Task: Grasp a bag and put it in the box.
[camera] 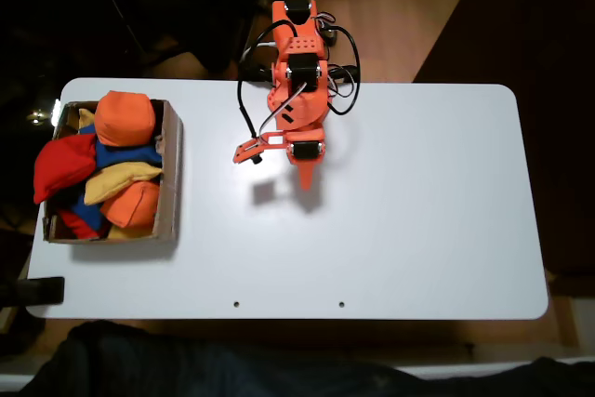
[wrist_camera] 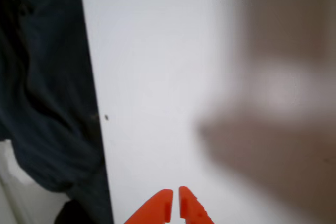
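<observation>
Softly stuffed, the red bag (camera: 61,166) slumps over the box (camera: 171,174) wall; end effector (wrist_camera: 175,203) closed, empty.

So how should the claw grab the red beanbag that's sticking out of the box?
Judging by the fixed view, pinch the red bag on its plump part that hangs over the box wall, coming straight down from above. That part lies uncovered, while the blue bag crowds its inner side. The claw is shut now, so it must open first.
</observation>
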